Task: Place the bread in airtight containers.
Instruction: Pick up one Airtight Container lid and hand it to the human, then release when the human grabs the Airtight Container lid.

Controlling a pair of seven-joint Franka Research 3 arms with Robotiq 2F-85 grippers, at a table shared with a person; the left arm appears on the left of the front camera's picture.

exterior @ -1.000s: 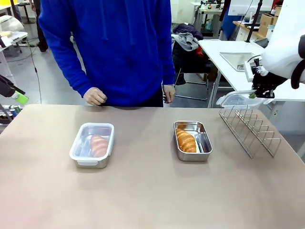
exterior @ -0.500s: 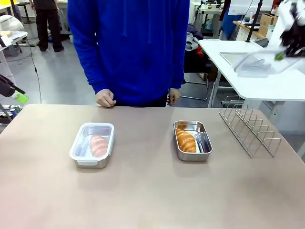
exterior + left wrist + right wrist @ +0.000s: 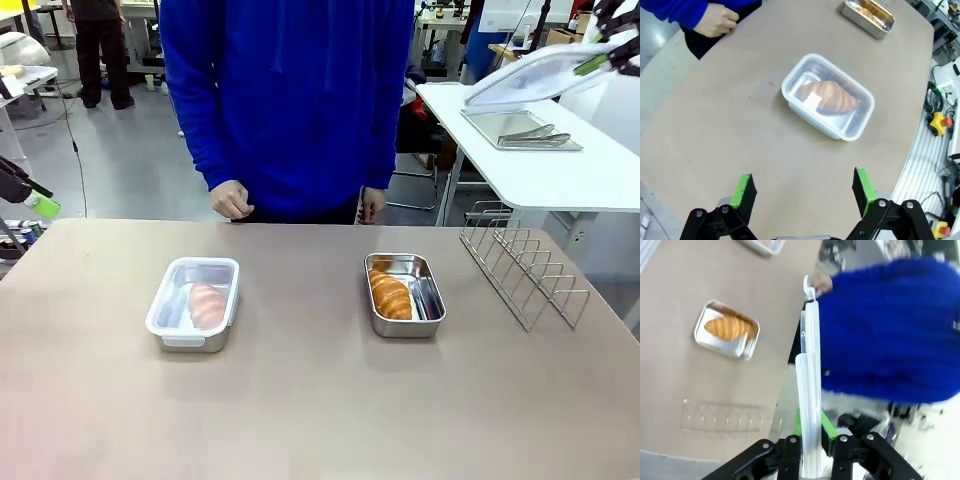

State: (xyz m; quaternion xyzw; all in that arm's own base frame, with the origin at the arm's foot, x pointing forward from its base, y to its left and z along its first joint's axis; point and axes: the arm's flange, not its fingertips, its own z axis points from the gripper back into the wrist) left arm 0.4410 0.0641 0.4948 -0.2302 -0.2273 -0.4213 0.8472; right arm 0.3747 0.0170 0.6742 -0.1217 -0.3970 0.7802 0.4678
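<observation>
Since a second ago the clear lid (image 3: 540, 75) has been hoisted up off the wire rack (image 3: 525, 272), clamped edge-on between the right fingers (image 3: 810, 432). Left fingers (image 3: 802, 192) are spread wide, empty, with the lidded tub (image 3: 829, 96) just ahead. Lidding step: the open tub (image 3: 404, 293) far below needs capping. Counted: two tubs, two croissants.

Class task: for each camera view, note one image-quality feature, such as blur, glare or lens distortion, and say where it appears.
Front view: sharp, with soft glare inside the open steel tub. Left wrist view: wide-angle bending of the table edge; reflections on the lidded tub's clear lid. Right wrist view: motion blur smears the person's blue sleeve, while the clear lid in the right end effector stays crisp.
</observation>
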